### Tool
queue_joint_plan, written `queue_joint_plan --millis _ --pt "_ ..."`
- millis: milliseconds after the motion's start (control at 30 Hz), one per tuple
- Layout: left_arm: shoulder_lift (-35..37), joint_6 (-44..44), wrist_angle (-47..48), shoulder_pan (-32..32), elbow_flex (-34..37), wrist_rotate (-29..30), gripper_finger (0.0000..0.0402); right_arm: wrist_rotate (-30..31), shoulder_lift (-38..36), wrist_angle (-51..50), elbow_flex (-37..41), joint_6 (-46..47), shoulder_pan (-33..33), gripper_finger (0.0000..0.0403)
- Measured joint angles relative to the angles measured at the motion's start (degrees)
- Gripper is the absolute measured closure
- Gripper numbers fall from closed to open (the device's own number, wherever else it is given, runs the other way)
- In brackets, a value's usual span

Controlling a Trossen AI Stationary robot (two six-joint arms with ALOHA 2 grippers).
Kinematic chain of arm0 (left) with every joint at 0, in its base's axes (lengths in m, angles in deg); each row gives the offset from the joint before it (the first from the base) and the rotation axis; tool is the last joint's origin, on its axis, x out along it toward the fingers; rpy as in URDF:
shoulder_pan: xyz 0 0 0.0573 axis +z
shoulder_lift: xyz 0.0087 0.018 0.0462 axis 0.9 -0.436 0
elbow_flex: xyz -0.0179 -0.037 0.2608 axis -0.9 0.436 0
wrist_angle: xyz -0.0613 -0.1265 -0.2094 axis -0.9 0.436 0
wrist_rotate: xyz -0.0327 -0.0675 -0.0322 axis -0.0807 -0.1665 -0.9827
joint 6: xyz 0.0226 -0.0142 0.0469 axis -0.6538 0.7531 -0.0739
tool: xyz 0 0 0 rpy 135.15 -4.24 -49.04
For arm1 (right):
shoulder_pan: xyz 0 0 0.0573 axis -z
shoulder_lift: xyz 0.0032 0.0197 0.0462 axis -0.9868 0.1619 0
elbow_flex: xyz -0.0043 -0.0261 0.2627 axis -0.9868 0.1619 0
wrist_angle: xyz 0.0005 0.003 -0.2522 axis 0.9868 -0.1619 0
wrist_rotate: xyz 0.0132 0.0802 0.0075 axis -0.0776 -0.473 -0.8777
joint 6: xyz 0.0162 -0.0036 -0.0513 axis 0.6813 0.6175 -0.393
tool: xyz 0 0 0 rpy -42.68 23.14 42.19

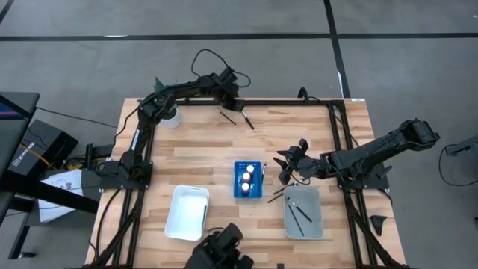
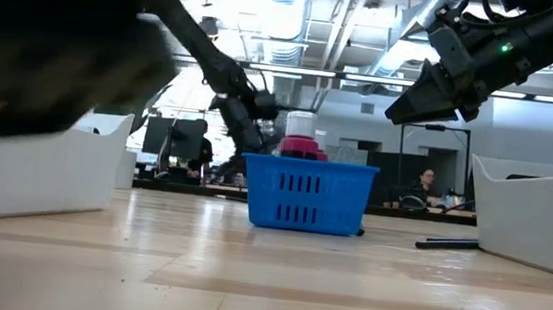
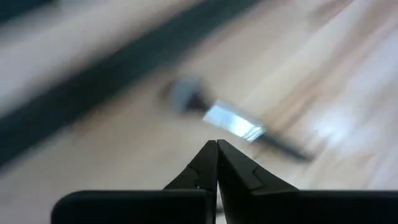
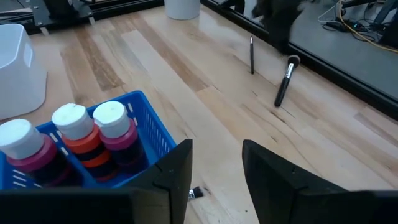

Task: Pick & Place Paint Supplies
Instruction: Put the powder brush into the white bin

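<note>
Left gripper (image 1: 237, 105) shut above brush (image 1: 246, 119).

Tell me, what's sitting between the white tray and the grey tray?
The blue rack with its paint bottles stands between the white tray and the grey tray, as the high view shows.

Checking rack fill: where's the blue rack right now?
High view: the blue rack stands mid-table, three white-capped bottles in it, between the white tray and grey tray, beside the right gripper.
</note>
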State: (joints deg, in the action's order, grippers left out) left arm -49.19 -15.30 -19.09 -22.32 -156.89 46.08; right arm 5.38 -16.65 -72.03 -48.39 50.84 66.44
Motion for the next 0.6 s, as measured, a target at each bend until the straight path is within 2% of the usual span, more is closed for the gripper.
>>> queue_joint_plan --millis 133,333,500,600 --pt "1.0 -0.1 -1.4 -1.2 -2.6 -1.2 0.0401 0.0 0.0 -0.1 0.0 0.0 0.0 0.0266" --pt "-5.0 2.1 0.5 -0.5 -11.7 -5.4 0.0401 0.0 0.0 -0.2 0.0 0.0 0.6 0.0266" --pt "-13.0 1.6 11.0 -1.3 -22.3 -6.4 0.0401 -0.1 0.0 -0.3 0.0 0.4 0.0 0.0266" --pt "-16.8 -1.3 20.6 -0.8 -29.1 -7.0 0.0401 -0.2 0.0 -0.5 0.0 0.4 -0.4 0.0266"
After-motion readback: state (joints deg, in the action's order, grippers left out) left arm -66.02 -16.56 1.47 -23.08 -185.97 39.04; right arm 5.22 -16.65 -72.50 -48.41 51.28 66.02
